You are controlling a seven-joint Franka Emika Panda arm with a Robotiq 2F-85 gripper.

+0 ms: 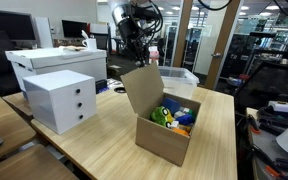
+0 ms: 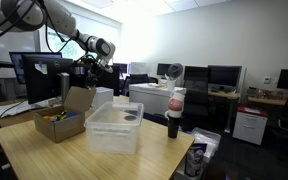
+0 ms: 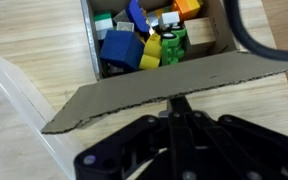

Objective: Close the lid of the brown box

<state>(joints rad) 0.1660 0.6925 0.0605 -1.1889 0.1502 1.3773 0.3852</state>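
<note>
The brown box [image 1: 167, 136] stands open on the wooden table, full of colourful toys [image 3: 144, 40]. It also shows in an exterior view [image 2: 56, 124]. Its lid [image 1: 144, 90] stands upright and tilts back; in the wrist view the lid [image 3: 154, 85] is seen edge-on across the frame. My gripper [image 1: 139, 62] is at the lid's top edge. In the wrist view its fingers [image 3: 179, 102] are pressed together, tips at the lid's edge, gripping it.
A white three-drawer unit [image 1: 60, 100] stands beside the box. A clear plastic bin [image 2: 114, 128] sits on the table, and a dark cup [image 2: 174, 122] near it. A white box [image 1: 54, 62] lies behind. Monitors and desks surround the table.
</note>
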